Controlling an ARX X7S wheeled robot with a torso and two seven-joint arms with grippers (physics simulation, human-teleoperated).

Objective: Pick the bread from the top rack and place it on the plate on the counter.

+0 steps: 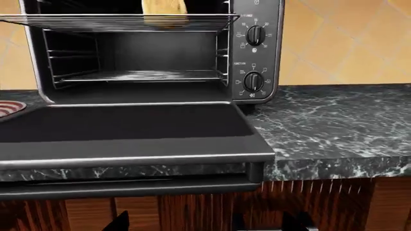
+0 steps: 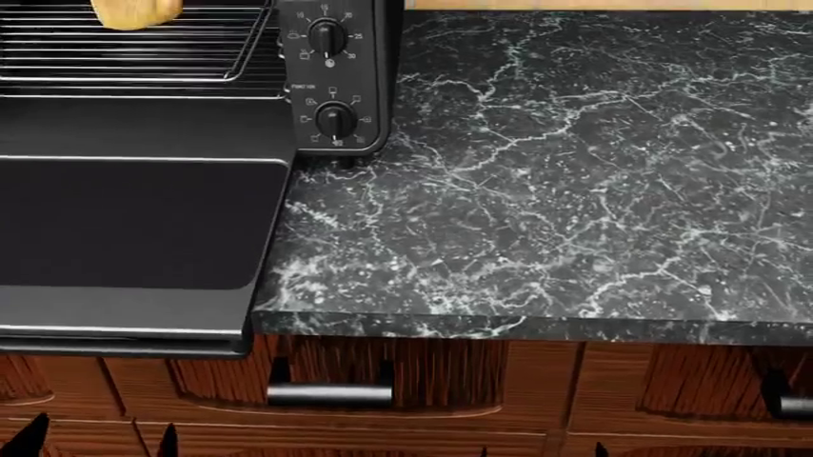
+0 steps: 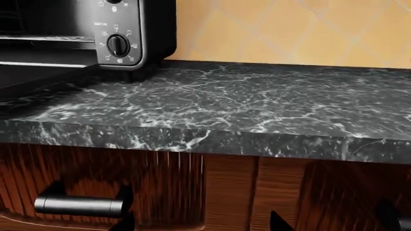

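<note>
Bread (image 1: 164, 10) — elongated golden piece on the pulled-out top rack (image 1: 115, 21) of the oven, door (image 1: 128, 127) down. Likely light, soft, crushable; grip gently across its middle. Plate (image 1: 7, 108) — only its rim shows, beside the door on the counter (image 2: 546, 190). Left and right grippers — only dark tips show; spread cannot be told.

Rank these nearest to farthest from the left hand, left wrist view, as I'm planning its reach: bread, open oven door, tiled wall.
1. The oven door, folded down over the counter front edge.
2. The bread, up on the top rack.
3. The tiled wall, behind the oven.
</note>
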